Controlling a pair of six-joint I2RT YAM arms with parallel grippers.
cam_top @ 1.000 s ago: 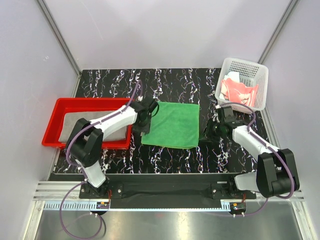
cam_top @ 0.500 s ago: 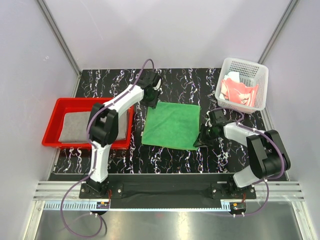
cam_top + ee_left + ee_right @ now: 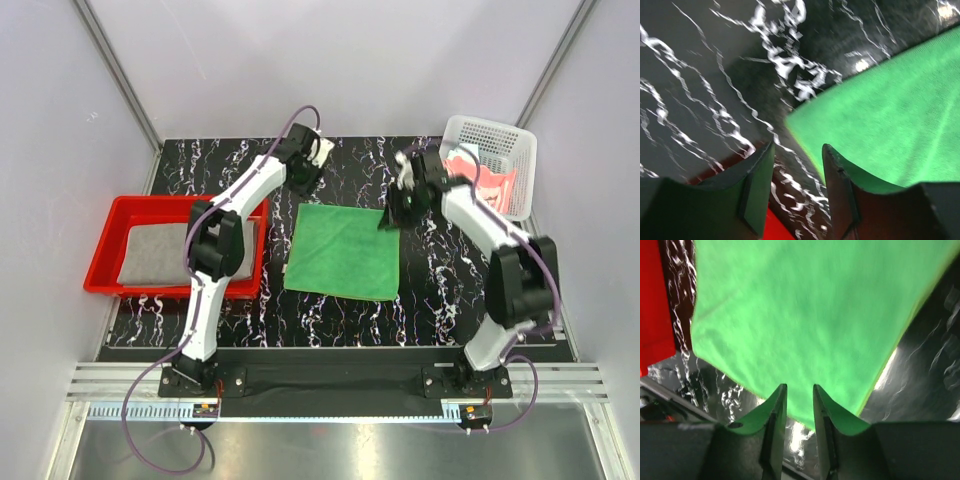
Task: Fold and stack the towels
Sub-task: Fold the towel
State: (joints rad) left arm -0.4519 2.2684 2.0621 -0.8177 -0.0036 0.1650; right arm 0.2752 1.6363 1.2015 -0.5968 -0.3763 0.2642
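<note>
Overhead view of an enclosed work cell. The table (image 3: 450,290) has a black top veined with white. Pale grey wall panels (image 3: 350,60) close it in on three sides, joined by slanting aluminium struts (image 3: 120,75).

The bright green towel (image 3: 342,252) lies spread flat at the table's centre. To its left is a red tray (image 3: 105,250) holding a folded grey towel (image 3: 170,255). At the far right corner a white perforated basket (image 3: 510,150) holds a salmon-pink towel (image 3: 470,180).

The left gripper (image 3: 798,146) is over bare table just beside the green towel's far left corner, jaws apart with nothing between them. The right gripper (image 3: 799,386) is at the far right corner, jaws narrowly apart. The towel's near edge shows through the gap, but contact with the cloth cannot be told.
</note>
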